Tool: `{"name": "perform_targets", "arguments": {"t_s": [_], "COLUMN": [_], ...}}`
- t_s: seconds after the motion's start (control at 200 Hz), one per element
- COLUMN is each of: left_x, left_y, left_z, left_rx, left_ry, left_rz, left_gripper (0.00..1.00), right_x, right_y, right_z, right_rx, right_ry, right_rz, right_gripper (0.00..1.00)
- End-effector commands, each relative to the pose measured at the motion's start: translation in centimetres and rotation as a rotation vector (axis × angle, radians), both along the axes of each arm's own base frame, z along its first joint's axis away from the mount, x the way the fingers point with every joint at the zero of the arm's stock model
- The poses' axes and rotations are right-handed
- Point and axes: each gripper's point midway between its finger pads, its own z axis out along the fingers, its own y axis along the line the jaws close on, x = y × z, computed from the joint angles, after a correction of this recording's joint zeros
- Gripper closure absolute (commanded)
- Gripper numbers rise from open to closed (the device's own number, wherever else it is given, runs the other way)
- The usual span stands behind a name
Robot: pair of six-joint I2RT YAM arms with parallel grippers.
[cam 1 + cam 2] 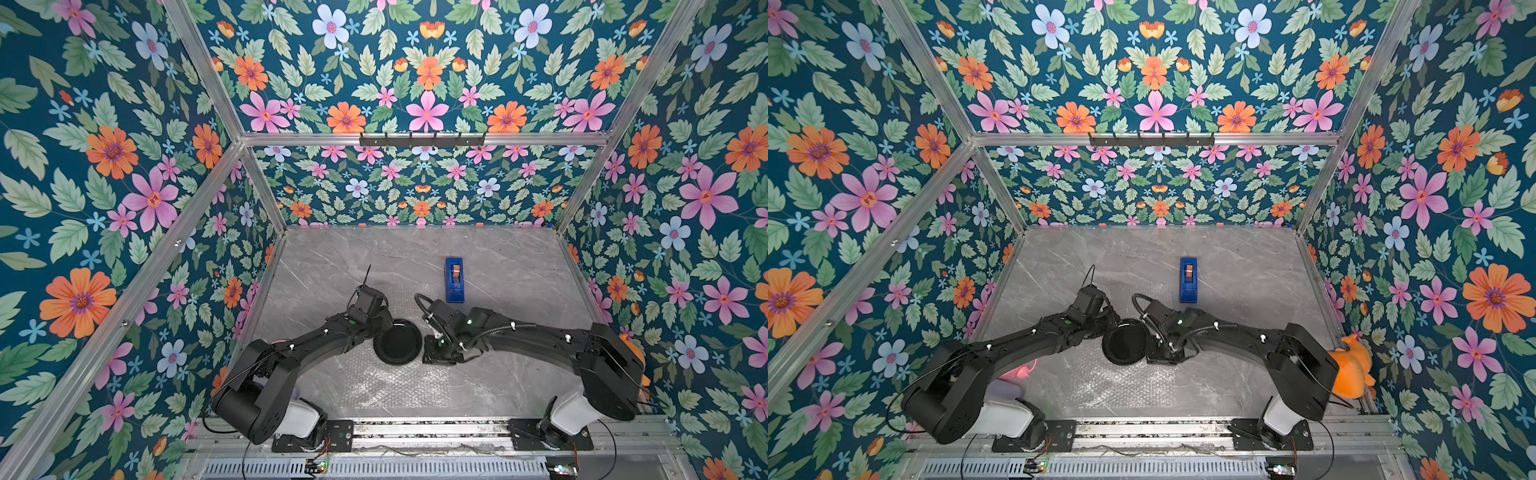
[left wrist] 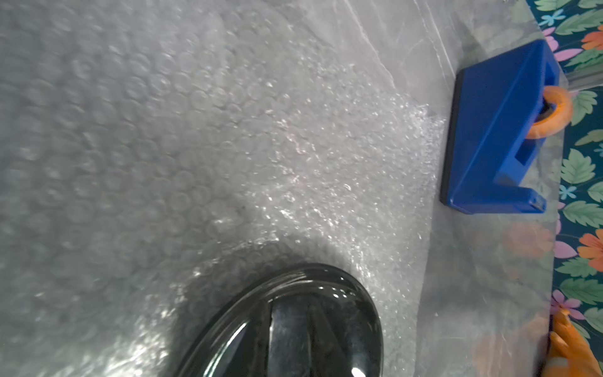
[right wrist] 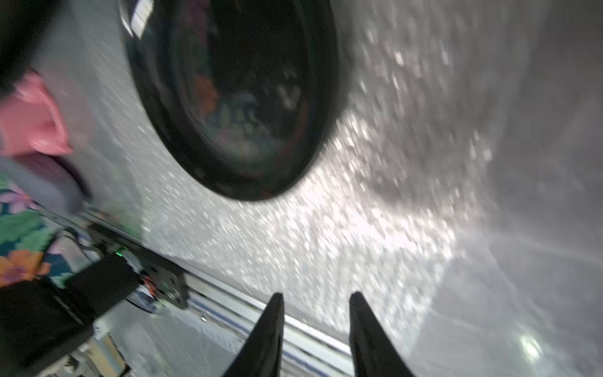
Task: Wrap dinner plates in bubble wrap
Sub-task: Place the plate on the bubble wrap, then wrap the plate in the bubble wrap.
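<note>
Plate point(image 1: 397, 341) is on the bubble wrap point(image 1: 374, 386), mid-table point(image 1: 519, 257), with sheet showing in front of it and behind it. Flat or tipped, can't tell. Tape dispenser point(image 1: 454, 279) stands behind the plate, a little to the right, just beside the sheet's right edge. Left arm point(image 1: 316, 336) reaches in on the plate's left and right arm point(image 1: 540, 336) on its right, with the plate between their ends. Right-hand toy point(image 1: 1350, 365) sits at the table's right edge, left-hand toy point(image 1: 1022, 370) beneath the left arm.

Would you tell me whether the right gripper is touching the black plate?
Apart. In the right wrist view, bare bubble wrap lies between the right gripper, jaws open, and the plate.
</note>
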Motion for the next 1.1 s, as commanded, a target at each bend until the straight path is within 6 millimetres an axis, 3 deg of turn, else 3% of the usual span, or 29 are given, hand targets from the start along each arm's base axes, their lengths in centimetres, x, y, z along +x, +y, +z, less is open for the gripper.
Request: {"name": "perform_targets", "arguments": {"t_s": [0.0,0.11,0.38,0.52,0.595,0.695,0.855,0.945,1.095], "left_x": [0.4,0.4,0.4,0.2,0.1,0.0,0.0,0.0,-0.2], "left_y": [-1.2,-1.3,-1.1,-0.8,-0.7,-0.5,-0.5,-0.5,-0.1], "left_z": [0.3,0.0,-0.7,-1.0,-1.1,-1.3,-1.7,-1.7,-1.2], "left_rx": [-0.044,-0.045,-0.033,-0.027,-0.031,-0.022,-0.018,-0.023,-0.040], "left_ry": [-0.006,0.004,0.022,0.030,0.029,0.032,0.040,0.037,0.021], "left_rz": [-0.019,-0.015,-0.003,0.016,0.020,0.020,0.021,0.027,0.049], "left_gripper": [0.78,0.79,0.82,0.83,0.84,0.84,0.85,0.85,0.87], "right_x": [-4.0,-6.0,-6.6,-6.8,-6.7,-6.4,-4.7,-3.2,0.3], "right_y": [-4.2,-4.9,-2.8,-2.8,-3.0,-3.3,-2.5,-0.9,2.4], "right_z": [-1.7,-2.8,-4.9,-5.7,-5.7,-4.8,-0.8,1.0,1.8], "right_rx": [-0.142,-0.117,-0.072,-0.089,-0.094,-0.095,-0.031,0.016,0.046], "right_ry": [0.098,0.152,0.234,0.251,0.248,0.215,0.101,0.061,0.042], "right_rz": [-0.077,-0.133,-0.111,-0.112,-0.117,-0.120,-0.095,-0.066,0.006], "right_gripper": [0.65,0.65,0.65,0.72,0.82,0.92,0.94,0.94,0.97]}}
